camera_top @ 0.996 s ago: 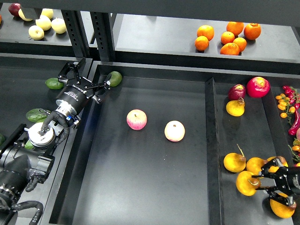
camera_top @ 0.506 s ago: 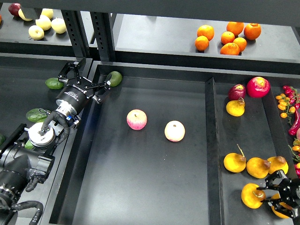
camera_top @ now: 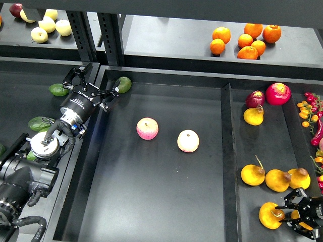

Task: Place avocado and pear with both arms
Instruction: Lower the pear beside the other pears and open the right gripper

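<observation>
Black metal central tray (camera_top: 151, 201) holds two pink-yellow apples (camera_top: 147, 128) side by side, while the left gripper (camera_top: 93, 86) stands over the tray's upper-left rim with fingers spread wide and nothing between them, one tip just beside the dark green oval avocado (camera_top: 122, 84) resting in that corner. In the right-hand compartment (camera_top: 262, 146), the right gripper (camera_top: 292, 217) sits at the lower edge, fingers parted, touching the yellow-orange pear with a brown blotch (camera_top: 271, 215); whether it grips the fruit cannot be told.
</observation>
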### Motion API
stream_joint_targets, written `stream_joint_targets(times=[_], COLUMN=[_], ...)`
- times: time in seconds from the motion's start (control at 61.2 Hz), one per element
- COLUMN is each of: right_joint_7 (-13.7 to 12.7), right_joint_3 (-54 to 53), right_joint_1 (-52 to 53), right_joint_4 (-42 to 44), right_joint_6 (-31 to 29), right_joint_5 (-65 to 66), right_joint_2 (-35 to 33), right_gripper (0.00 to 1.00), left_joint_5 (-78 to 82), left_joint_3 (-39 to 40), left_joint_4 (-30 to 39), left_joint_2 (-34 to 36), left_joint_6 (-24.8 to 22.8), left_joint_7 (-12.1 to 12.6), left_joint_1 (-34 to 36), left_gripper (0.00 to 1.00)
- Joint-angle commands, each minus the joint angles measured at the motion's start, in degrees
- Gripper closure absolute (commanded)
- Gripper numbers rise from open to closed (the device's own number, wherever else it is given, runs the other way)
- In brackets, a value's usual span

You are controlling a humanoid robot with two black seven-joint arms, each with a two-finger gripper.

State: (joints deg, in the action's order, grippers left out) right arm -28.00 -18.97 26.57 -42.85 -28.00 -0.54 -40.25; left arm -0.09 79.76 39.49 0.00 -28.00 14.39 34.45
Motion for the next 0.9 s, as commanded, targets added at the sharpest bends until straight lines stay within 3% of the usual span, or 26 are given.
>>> stream_joint_targets(times=[0.0,0.424,0.653,0.882], right_joint_7=[0.0,0.0,0.0,0.0], right_joint_3=[-0.01,-0.37,-0.54,-0.72], right_joint_1=[-0.11,-0.46,-0.29,0.33], right_joint_4=[0.05,-0.13,-1.18,-4.52], right_joint_6=[0.0,0.0,0.0,0.0], right_joint_5=[0.01,0.19,0.1,-0.78], right_joint_2=[0.25,1.05,0.96,-0.62], right_gripper=[0.81,0.45,0.01,0.01], left_joint_5=[0.0,0.0,0.0,0.0], left_joint_3=[-0.04,-0.04,-0.04,0.05], left_joint_4=[-0.03,0.06,-0.29,-0.29], left_joint_2=[0.0,0.0,0.0,0.0], left_joint_6=[0.0,0.0,0.0,0.0], left_joint_7=[0.02,0.02,0.02,0.02], left_joint_1=[0.0,0.0,0.0,0.0], left_gripper=[0.01,0.01,0.01,0.01])
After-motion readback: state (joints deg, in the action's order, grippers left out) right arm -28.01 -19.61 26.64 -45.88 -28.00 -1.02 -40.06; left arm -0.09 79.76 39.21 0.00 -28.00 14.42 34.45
